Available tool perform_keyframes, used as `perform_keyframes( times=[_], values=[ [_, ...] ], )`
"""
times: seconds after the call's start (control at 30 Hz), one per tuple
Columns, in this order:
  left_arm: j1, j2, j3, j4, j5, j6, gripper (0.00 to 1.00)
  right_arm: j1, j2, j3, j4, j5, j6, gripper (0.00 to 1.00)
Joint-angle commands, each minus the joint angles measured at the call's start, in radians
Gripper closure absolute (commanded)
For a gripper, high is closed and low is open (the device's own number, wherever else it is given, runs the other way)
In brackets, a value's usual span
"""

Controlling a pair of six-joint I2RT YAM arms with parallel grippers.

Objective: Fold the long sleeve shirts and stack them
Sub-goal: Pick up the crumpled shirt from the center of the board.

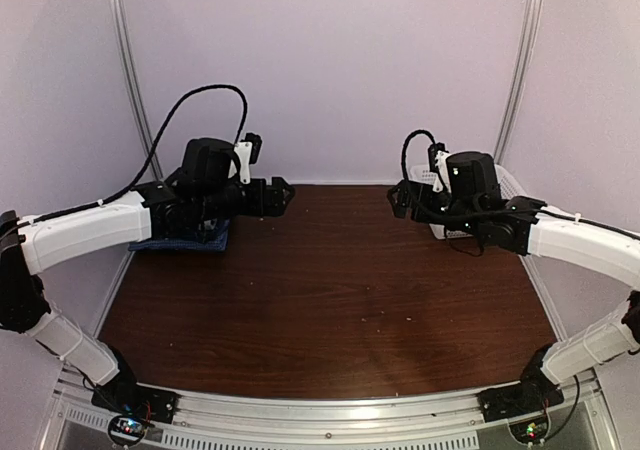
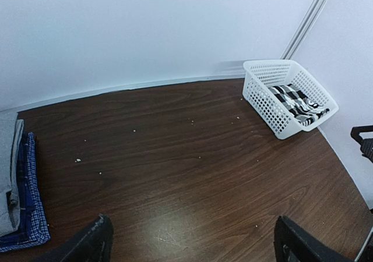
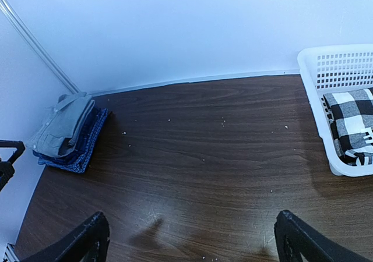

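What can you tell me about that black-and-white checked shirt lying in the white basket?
The checked shirt looks like soft woven cloth with large black-and-white squares. It lies folded flat, low inside the white mesh basket, which stands at the far right corner of the table. Only the basket touches it. Its collar and sleeves cannot be made out.

Worktop (image 1: pixel 330 300): dk brown woodgrain w/ a few pale specks. Basket (image 2: pixel 265 108) at far right corner: white mesh. Plaid shirt (image 2: pixel 298 102) in it: blk & wht, large check. Stack at far left corner: grey shirt (image 3: pixel 61 128) on top, plain lt grey; dk blue shirt (image 3: pixel 93 122) under it; checked shirt (image 3: pixel 73 160) at bottom, blue w/ fine pale check. Left arm (image 1: pixel 85 230) & right arm (image 1: pixel 590 240): white shells, blk joints.
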Motion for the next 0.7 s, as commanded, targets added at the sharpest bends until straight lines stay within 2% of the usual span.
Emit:
perform_keyframes(
  times=[0.0,0.27,0.67],
  values=[
    [0.0,0.006,0.024,0.021,-0.012,-0.006,0.02,-0.006,-0.001,0.018,0.018,-0.009,-0.026,0.0],
    [0.0,0.012,0.053,-0.013,-0.022,0.014,0.02,-0.069,0.101,0.109,-0.038,0.009,-0.056,0.0],
    [0.0,-0.01,0.098,-0.098,-0.035,0.063,0.02,-0.346,0.414,0.377,-0.107,-0.042,-0.162,0.0]
  ],
)
